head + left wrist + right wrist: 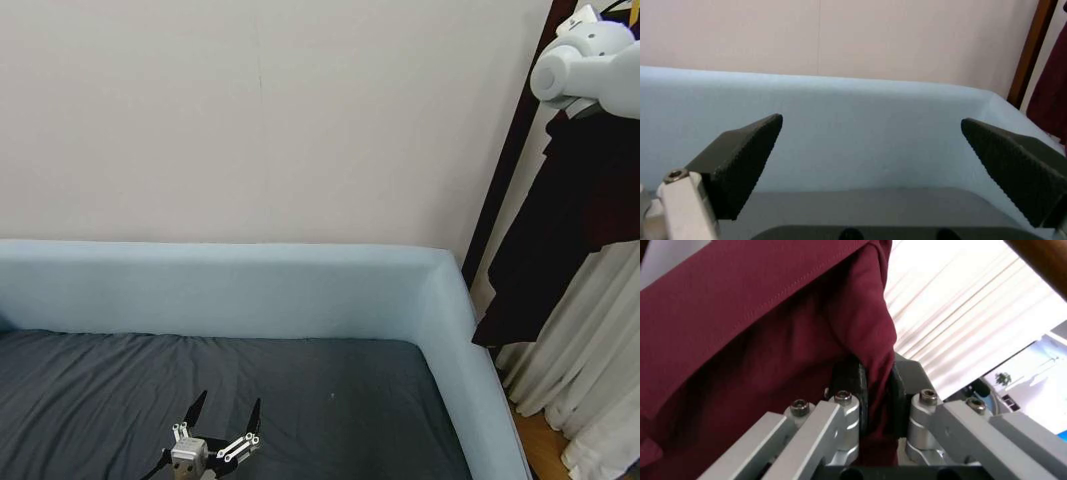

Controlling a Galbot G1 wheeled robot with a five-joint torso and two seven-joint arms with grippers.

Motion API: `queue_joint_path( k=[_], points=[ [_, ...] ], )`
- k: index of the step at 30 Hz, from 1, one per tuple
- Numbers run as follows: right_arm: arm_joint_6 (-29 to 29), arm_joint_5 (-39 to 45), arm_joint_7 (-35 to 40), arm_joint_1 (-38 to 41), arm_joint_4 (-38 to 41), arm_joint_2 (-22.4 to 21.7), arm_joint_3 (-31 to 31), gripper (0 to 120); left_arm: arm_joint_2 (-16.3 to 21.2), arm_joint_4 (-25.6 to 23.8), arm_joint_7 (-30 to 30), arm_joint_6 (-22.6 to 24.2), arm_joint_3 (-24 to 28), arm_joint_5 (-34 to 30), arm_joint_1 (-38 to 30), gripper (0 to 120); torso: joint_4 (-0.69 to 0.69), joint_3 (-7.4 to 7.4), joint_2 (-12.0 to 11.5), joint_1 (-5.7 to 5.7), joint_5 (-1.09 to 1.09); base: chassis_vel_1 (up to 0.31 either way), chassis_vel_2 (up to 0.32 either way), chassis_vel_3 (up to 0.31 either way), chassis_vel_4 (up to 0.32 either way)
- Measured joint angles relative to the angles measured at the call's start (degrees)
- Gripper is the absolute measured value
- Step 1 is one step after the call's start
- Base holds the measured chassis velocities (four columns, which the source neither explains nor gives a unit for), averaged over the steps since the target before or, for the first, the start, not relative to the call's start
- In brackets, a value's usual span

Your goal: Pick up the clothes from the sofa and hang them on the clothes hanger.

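You have one garment in play, a dark maroon piece hanging at the robot's right, beyond the end of the sofa and in front of the pale curtain. In the right wrist view the right gripper is clamped on a fold of that cloth, the fabric pinched between its two fingers. Its arm is raised high above the garment. Your second gripper, the left gripper, sits low over the single sofa's dark grey seat, its two fingers spread wide and holding nothing. It faces the light blue sofa backrest. A dark brown upright stands between the wall and the curtain.
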Motion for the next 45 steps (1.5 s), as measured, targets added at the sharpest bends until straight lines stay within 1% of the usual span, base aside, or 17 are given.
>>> queue_joint_path(
  k=[3, 8, 21, 23, 25, 26, 29, 30, 31, 36, 37, 39, 41, 42, 45],
  points=[
    [0.0, 4.2, 1.8, -0.5, -1.2, -0.8, 1.7, 8, 0.0, 0.0, 0.0, 0.0, 0.0, 0.0, 0.0, 100, 0.0, 0.0, 0.0, 0.0, 0.0, 0.0, 0.0, 0.0, 0.0],
    [0.0, 6.6, 2.9, -1.3, -2.9, -1.6, 2.9, 8, 0.0, 0.0, 0.0, 0.0, 0.0, 0.0, 0.0, 100, 0.01, 0.0, 0.0, 0.0, -0.01, 0.0, 0.0, 0.0, 0.0],
    [0.1, 7.2, 3.9, -2.3, -3.4, -2.3, 4.7, 8, 0.0, 0.0, 0.0, 0.0, 0.0, 0.0, 0.0, 100, 0.0, 0.0, 0.0, -0.01, 0.0, 0.0, 0.0, 0.0, 0.0],
    [0.1, 6.7, 3.0, -1.9, -3.5, -2.6, 4.7, 21, 0.0, 0.0, 0.0, 0.0, 0.0, 0.0, 0.0, 100, 0.0, 0.0, 0.0, -0.01, 0.01, 0.0, 0.0, 0.0, 0.0],
    [0.1, 6.2, 2.8, -1.7, -3.5, -2.7, 4.7, 27, 0.0, 0.0, 0.0, 0.0, 0.0, 0.0, 0.0, 100, 0.01, 0.0, 0.0, -0.01, -0.02, 0.0, 0.0, 0.0, 0.0],
    [0.1, 6.2, 2.8, -1.7, -3.5, -2.7, 4.7, 27, 0.0, 0.0, 0.0, 0.0, 0.0, 0.0, 0.0, 100, 0.01, 0.0, 0.0, -0.01, -0.02, 0.0, 0.0, 0.0, 0.0],
    [0.1, 5.9, 2.2, -1.1, -3.0, -2.8, 4.7, 43, 0.0, 0.0, 0.0, 0.0, 0.0, 0.0, 0.0, 100, 0.01, 0.0, 0.0, -0.01, 0.0, 0.0, 0.0, 0.0, 0.0],
    [0.1, 5.9, 2.2, -0.9, -2.8, -2.8, 4.7, 46, 0.0, 0.0, 0.0, 0.0, 0.0, 0.0, 0.0, 100, 0.01, 0.0, 0.0, -0.01, 0.0, 0.0, 0.0, 0.0, 0.0],
    [0.1, 5.9, 2.2, -0.9, -2.8, -2.8, 4.7, 46, 0.0, 0.0, 0.0, 0.0, 0.0, 0.0, 0.0, 100, 0.01, 0.0, 0.0, -0.01, 0.0, 0.0, 0.0, 0.0, 0.0],
    [0.1, 6.3, 2.3, 0.5, -0.9, -2.7, 4.0, 69, 0.0, 0.0, 0.0, 0.0, 0.0, 0.0, 0.0, 100, 0.01, 0.0, 0.0, -0.01, 0.0, 0.0, 0.0, 0.0, 0.0],
    [0.1, 6.3, 2.3, 0.5, -0.9, -2.7, 4.0, 69, 0.0, 0.0, 0.0, 0.0, 0.0, 0.0, 0.0, 100, 0.01, 0.0, 0.0, -0.01, 0.0, 0.0, 0.0, 0.0, 0.0],
    [0.2, 6.1, 2.3, 1.7, 1.5, -2.0, 4.1, 77, 0.0, 0.0, 0.0, 0.0, 0.0, 0.0, 0.0, 100, 0.01, 0.0, 0.0, -0.01, 0.0, 0.0, 0.0, 0.0, 0.0],
    [1.5, 5.0, 0.9, 4.5, 6.5, 0.1, 4.3, 87, 0.0, 0.0, 0.0, 0.0, 0.0, 0.0, 0.0, 100, 0.01, 0.0, 0.0, 0.0, 0.0, 0.0, 0.0, 0.0, 0.0],
    [1.5, 5.0, 0.9, 4.5, 6.5, 0.1, 4.3, 87, 0.0, 0.0, 0.0, 0.0, 0.0, 0.0, 0.0, 100, 0.01, 0.0, 0.0, 0.0, 0.0, 0.0, 0.0, 0.0, 0.0],
    [2.7, 4.2, -0.6, 7.3, 10.5, 2.2, 5.0, 97, 0.0, 0.0, 0.0, 0.0, 0.0, 0.0, 0.0, 100, -0.01, -0.01, 0.0, -0.01, 0.02, 0.0, 0.0, 0.0, 0.0]
  ],
)
